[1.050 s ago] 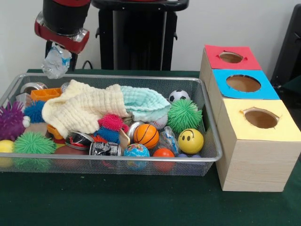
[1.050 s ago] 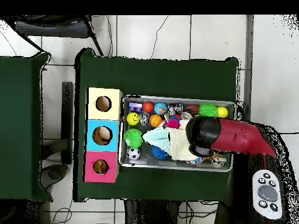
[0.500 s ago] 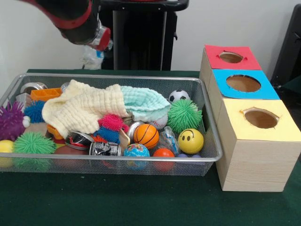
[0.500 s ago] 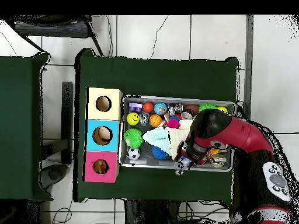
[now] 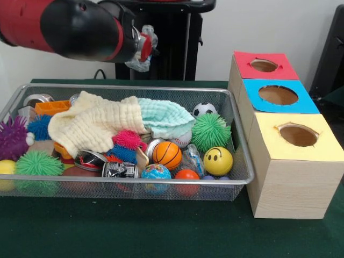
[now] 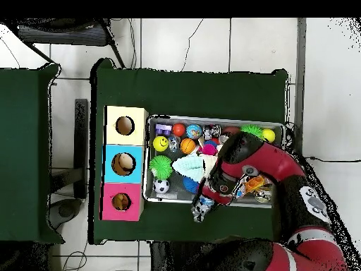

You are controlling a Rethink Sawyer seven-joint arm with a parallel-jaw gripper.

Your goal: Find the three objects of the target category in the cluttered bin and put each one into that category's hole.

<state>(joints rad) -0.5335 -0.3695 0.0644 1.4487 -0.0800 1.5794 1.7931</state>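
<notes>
My gripper (image 5: pixel 145 47) is shut on a crumpled clear plastic bottle (image 5: pixel 141 61), held high over the back rim of the wire bin (image 5: pixel 134 180). In the overhead view the bottle (image 6: pixel 200 208) hangs just outside the bin's (image 6: pixel 146 159) robot-side rim, to the right of the red box. Three wooden boxes stand beside the bin, each with a round hole: red (image 5: pixel 244 60), blue (image 5: pixel 252 88), yellow (image 5: pixel 322 134). Inside the bin are crushed cans (image 5: pixel 119 170), a basketball (image 5: pixel 166 154) and a yellow smiley ball (image 5: pixel 217 160).
A cream cloth (image 5: pixel 91 126) and a mint cloth (image 5: pixel 164 117) cover the bin's middle. Spiky balls, green (image 5: pixel 210 131), purple (image 5: pixel 12 137) and pink (image 5: pixel 128 139), lie around them. The arm (image 5: pixel 70 27) spans the upper left. In the overhead view the boxes (image 6: pixel 111 164) line the bin's left.
The arm has swung with the plastic bottle from above the bin's left end rightward along the back rim, toward the boxes. The bin's contents have not moved.
</notes>
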